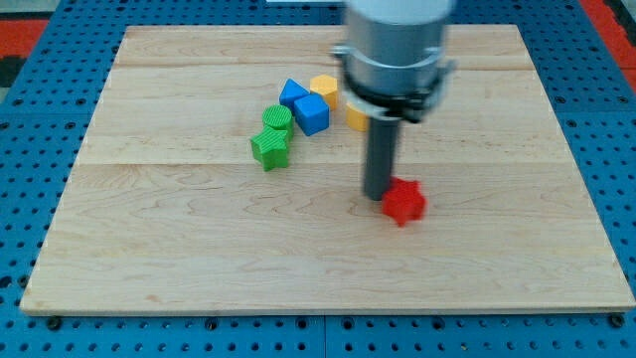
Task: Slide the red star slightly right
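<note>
One red star (pixel 404 202) | my tip (pixel 379 196) touching its left | jaws: none

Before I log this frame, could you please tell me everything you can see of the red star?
The red star is a small, chunky, matte red block with blunt points, lying flat on the wooden board, lower right of centre. My tip stands against its left edge, seemingly touching. No other block touches it; the green, blue and yellow blocks sit well away toward the view's upper left.
</note>
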